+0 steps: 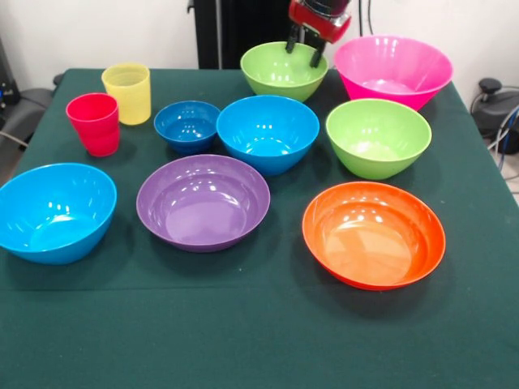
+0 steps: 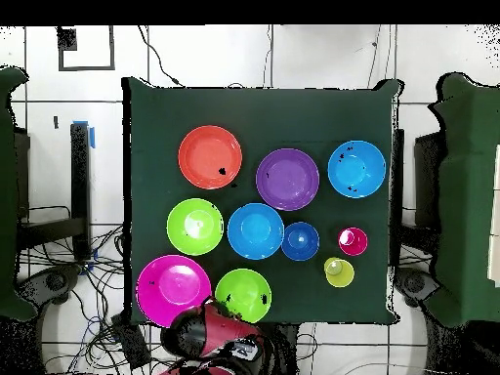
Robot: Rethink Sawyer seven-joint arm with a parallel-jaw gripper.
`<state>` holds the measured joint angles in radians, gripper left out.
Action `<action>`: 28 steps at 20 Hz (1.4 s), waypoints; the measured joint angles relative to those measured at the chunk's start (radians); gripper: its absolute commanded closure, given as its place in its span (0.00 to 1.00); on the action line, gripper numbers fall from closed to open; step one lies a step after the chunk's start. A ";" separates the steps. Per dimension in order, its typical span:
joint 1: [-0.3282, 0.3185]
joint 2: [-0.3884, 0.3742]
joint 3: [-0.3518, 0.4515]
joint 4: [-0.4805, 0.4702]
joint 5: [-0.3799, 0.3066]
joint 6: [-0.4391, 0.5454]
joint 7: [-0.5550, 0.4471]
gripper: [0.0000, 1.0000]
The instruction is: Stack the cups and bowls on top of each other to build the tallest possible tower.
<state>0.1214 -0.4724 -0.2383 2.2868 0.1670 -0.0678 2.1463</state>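
A robotics lab is being shown — a green-clothed table [image 2: 156, 127] is standing on a white tiled floor [image 2: 293, 54], with loose cables [image 2: 98, 249] trailing beside it.

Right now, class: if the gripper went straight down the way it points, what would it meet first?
Probably the lime green bowl nearest the robot: the gripper hangs over its rim, though depth is uncertain.
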 measured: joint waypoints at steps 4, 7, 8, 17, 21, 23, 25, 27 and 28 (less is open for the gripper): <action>-0.109 -0.021 0.034 0.034 -0.071 -0.013 0.000 0.00; -0.161 -0.033 0.041 0.052 -0.103 -0.017 0.000 0.00; -0.176 -0.039 0.041 0.058 -0.111 -0.017 0.000 0.00; -0.223 -0.097 0.049 0.093 -0.151 -0.017 0.000 0.00; -0.224 -0.111 0.059 0.096 -0.152 -0.017 0.000 0.00; -0.224 -0.112 0.067 0.096 -0.154 -0.017 0.000 0.00; -0.225 -0.112 0.071 0.096 -0.154 -0.017 0.000 0.00; -0.227 -0.111 0.079 0.096 -0.154 -0.017 0.000 0.00; -0.228 -0.112 0.081 0.096 -0.154 -0.017 0.000 0.00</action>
<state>-0.1062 -0.5840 -0.1571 2.3828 0.0131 -0.0849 2.1463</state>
